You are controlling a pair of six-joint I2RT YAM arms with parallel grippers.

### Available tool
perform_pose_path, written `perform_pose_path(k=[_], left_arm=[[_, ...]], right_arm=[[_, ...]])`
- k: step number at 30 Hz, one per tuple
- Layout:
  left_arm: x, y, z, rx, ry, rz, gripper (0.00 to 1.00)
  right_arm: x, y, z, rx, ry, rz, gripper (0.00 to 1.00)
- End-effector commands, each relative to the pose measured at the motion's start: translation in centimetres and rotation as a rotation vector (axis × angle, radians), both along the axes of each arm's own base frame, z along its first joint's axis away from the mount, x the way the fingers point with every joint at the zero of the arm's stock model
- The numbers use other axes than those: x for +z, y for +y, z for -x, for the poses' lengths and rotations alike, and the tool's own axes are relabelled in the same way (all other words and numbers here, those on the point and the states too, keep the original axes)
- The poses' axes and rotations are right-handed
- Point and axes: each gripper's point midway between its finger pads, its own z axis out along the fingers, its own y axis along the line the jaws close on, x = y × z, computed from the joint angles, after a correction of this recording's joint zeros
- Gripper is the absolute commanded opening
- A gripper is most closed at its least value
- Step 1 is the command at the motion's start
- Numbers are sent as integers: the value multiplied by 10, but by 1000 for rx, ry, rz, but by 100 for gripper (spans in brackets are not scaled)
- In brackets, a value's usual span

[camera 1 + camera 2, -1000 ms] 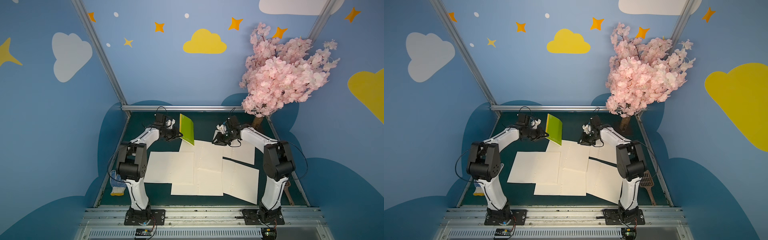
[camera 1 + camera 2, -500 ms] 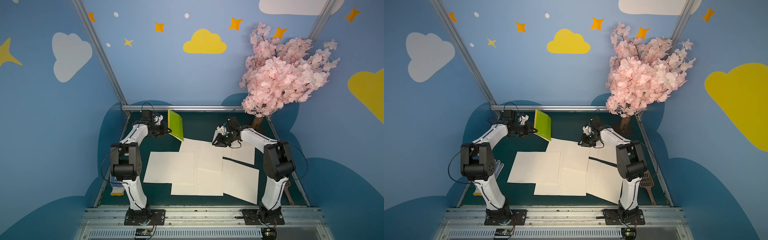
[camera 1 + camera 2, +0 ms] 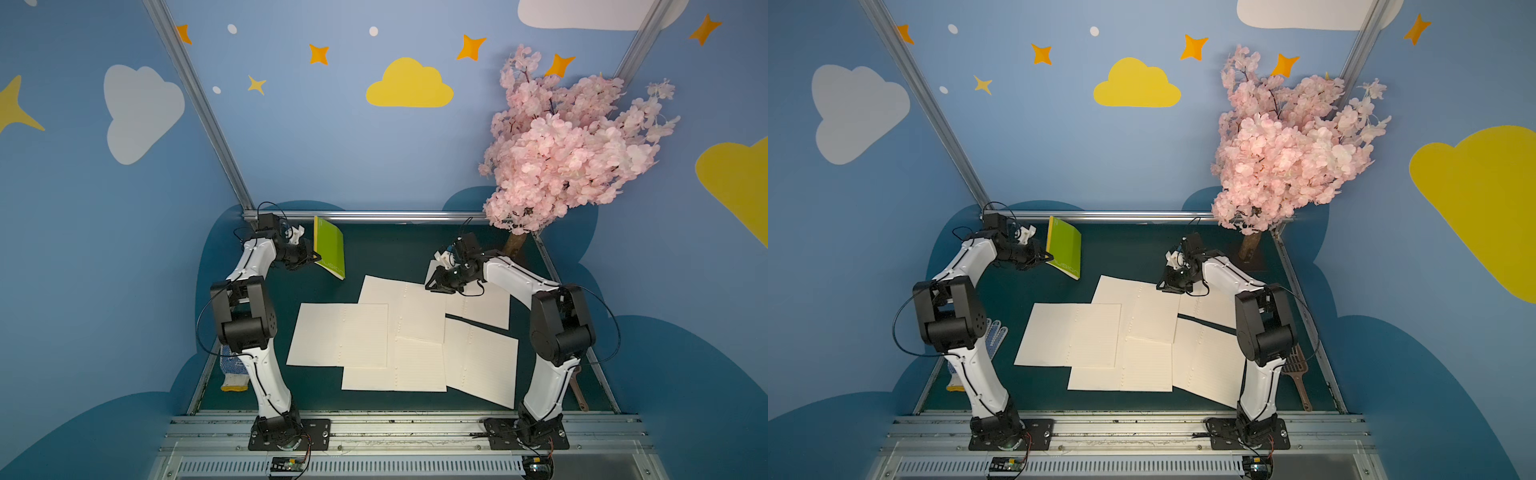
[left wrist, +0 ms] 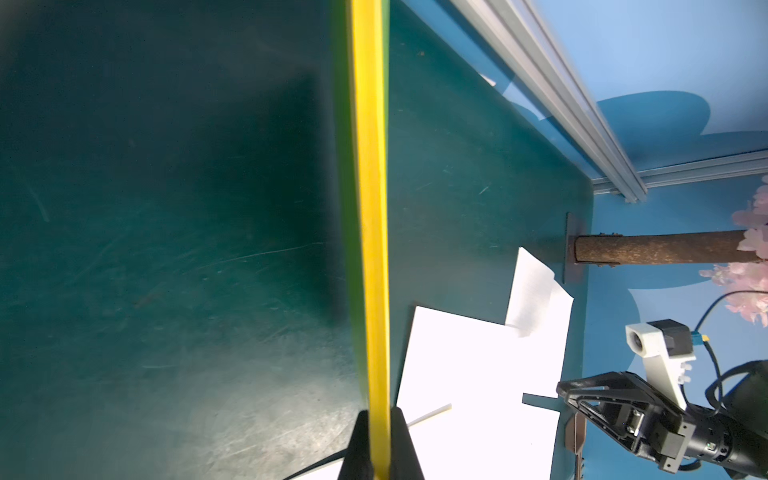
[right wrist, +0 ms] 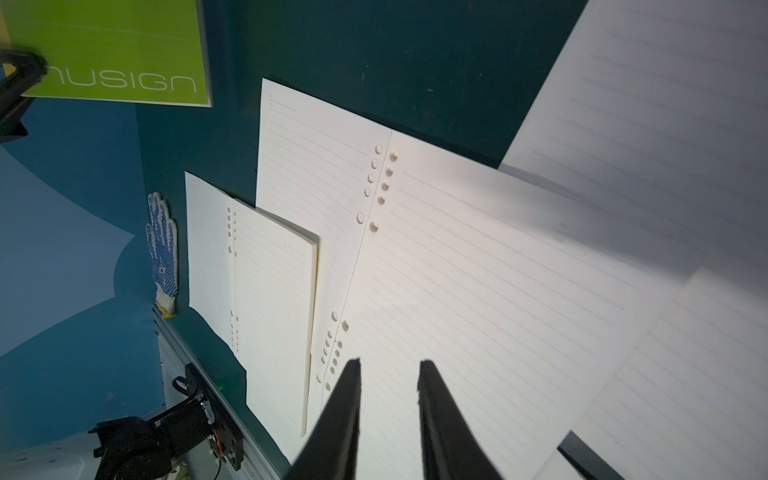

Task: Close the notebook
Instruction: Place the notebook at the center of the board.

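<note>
left pincer (image 4: pixel 376 417) grips the green notebook (image 5: pixel 116 50) (cover reads "nusign").

The right gripper (image 5: pixel 388 363) hung over the lined sheets (image 5: pixel 478 270), jaws parted and empty. Beyond the sheets was the green notebook (image 5: pixel 120 50).

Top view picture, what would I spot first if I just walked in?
Probably the big pink blossom tree in the far right corner. Next comes the bright green notebook, held up off the table by the left claw at the back. Lots of white lined pages lie spread and overlapping across the middle of the dark green table.
</note>
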Motion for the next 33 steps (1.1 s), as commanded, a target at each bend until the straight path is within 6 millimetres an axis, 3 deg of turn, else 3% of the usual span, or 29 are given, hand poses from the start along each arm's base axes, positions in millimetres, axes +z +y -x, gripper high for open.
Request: perform_pose_path(k=[1,17,33], left_arm=[[4,9,-1,-29,-12,22,3],[-21,55,2,0,106,-104,9],[-23,83,-5,54,130,-264,32]], right_arm=[[10,-6,7,10,-15,10,27],[7,-7,9,13,-11,13,27],[7,-6,12,12,-10,8,27]])
